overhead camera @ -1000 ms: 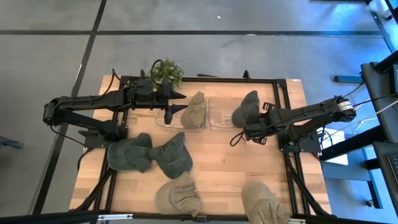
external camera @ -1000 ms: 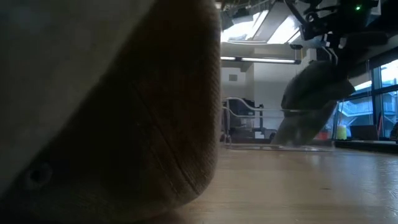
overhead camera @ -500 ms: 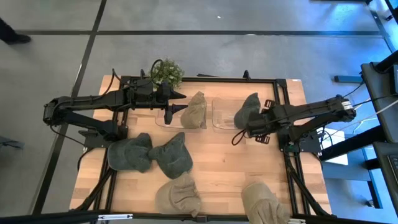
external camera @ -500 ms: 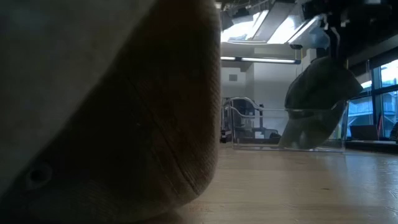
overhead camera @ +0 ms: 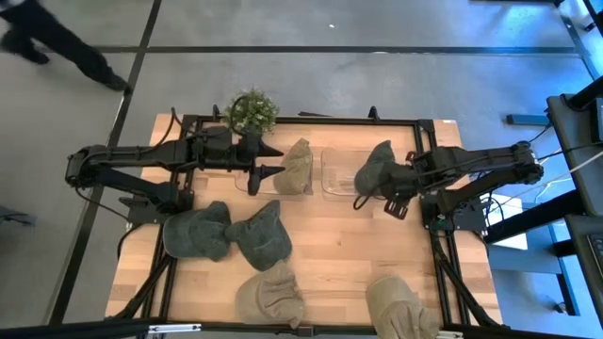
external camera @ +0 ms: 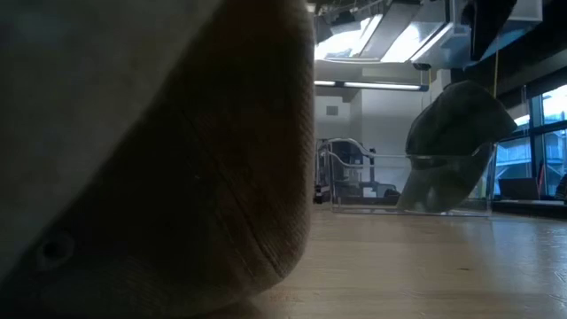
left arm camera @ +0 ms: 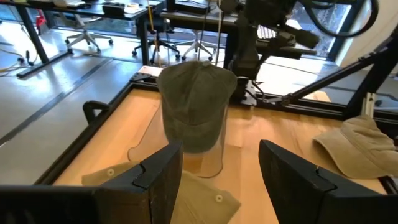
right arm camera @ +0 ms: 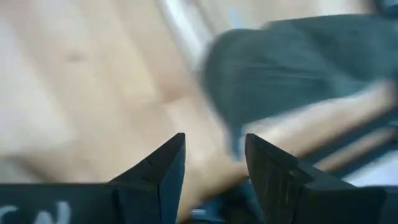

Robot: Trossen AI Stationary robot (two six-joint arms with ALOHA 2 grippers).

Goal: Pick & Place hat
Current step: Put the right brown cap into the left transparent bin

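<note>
A dark grey-green hat (overhead camera: 372, 168) (external camera: 452, 124) sits inside the right clear container (overhead camera: 336, 174) (external camera: 416, 208), crown up. My right gripper (overhead camera: 384, 188) (right arm camera: 214, 146) is open just to the hat's right and above it, touching nothing. My left gripper (overhead camera: 273, 156) (left arm camera: 221, 165) is open beside a tan hat (overhead camera: 297, 165) (left arm camera: 186, 193) that lies in the left clear container. The left wrist view shows the dark hat (left arm camera: 196, 102) in its container straight ahead.
Two more dark hats (overhead camera: 198, 231) (overhead camera: 259, 235) lie on the table's left-middle. Two tan hats (overhead camera: 268, 294) (overhead camera: 400, 303) lie near the near edge; one fills the low view's left (external camera: 151, 159). A potted plant (overhead camera: 252, 108) stands at the far edge. A person walks past beyond the table (overhead camera: 57, 38).
My right gripper shifted the dark hat and the right clear container a little to the right and let the hat go inside it. The gripper then rose and drew back toward the table's right edge, leaving the hat resting there on its own.
</note>
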